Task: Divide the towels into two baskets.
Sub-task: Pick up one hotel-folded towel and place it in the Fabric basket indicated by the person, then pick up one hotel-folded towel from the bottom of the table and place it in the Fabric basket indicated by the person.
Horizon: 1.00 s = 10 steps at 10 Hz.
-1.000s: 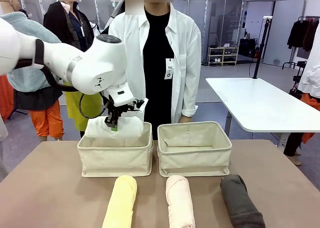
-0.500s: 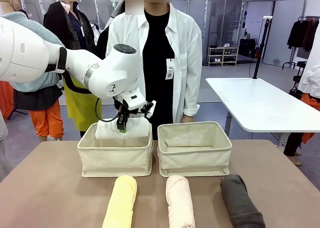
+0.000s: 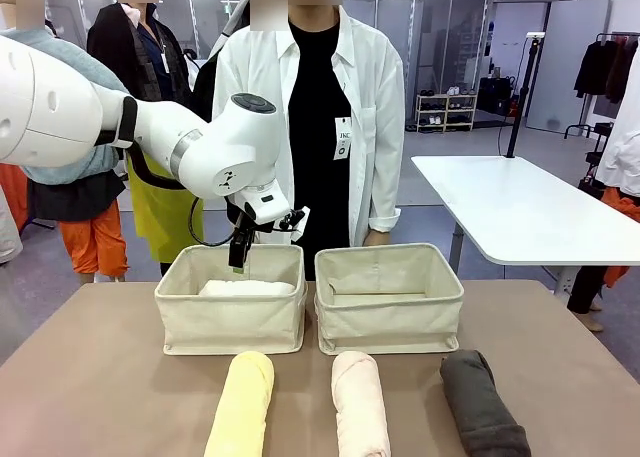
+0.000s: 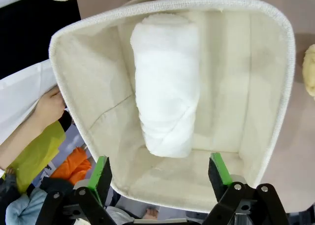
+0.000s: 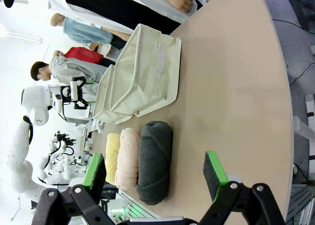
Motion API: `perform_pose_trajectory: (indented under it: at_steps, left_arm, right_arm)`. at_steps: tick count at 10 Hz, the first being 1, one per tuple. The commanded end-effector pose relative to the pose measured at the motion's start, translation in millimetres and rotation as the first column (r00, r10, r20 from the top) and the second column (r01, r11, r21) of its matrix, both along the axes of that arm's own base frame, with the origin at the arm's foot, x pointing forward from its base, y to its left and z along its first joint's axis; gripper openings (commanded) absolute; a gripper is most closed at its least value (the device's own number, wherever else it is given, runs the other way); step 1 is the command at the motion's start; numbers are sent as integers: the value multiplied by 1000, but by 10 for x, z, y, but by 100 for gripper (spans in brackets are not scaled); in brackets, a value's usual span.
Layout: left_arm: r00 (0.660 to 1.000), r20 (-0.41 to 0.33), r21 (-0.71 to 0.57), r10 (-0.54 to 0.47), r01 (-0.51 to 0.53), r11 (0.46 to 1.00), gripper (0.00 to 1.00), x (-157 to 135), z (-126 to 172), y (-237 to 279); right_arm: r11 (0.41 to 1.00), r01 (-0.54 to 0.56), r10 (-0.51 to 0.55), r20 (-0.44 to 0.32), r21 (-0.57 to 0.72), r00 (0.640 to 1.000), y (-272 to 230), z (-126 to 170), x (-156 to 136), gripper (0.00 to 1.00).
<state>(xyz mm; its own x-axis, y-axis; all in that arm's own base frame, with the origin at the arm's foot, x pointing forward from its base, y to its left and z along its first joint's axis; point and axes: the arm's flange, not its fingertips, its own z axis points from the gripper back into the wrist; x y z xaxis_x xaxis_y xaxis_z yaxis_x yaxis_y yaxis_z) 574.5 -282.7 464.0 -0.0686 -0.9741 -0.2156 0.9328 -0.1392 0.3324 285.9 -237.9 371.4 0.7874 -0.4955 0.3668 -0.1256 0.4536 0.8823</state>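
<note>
Towel, white [image 4: 165,82], is seen lying inside left basket [image 3: 230,322]. L gripper [image 3: 240,264] is held just above it, jaws wide, nothing gripped. Yellow towel [image 3: 242,402], pink towel [image 3: 360,402] & grey towel [image 3: 482,405] are laid on robot's side of that basket. R gripper [image 5: 155,168] is spread wide, empty.

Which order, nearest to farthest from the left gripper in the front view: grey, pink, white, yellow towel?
1. White towel, in the left basket under the left gripper.
2. Yellow towel, front left.
3. Pink towel, front middle.
4. Grey towel, front right.
</note>
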Motion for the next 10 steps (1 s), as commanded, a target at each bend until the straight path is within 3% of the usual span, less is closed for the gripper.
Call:
perform_pose_trajectory:
  at_steps: [1,2,3,10]
  left_arm:
    - [997,30,-25,65,-64,998,100,-301,71,221]
    - [965,160,-8,206,-207,978,100,-576,-10,513]
    - [1000,9,-4,17,-17,1000,100,-59,58,40]
    - [1000,9,-4,17,-17,1000,100,-59,58,40]
  right_arm:
    - [1000,3,-3,19,8,1000,0,14,-10,100]
    - [1000,3,-3,19,8,1000,0,14,-10,100]
    - [1000,3,-3,19,8,1000,0,14,-10,100]
    - [1000,3,-3,19,8,1000,0,14,-10,100]
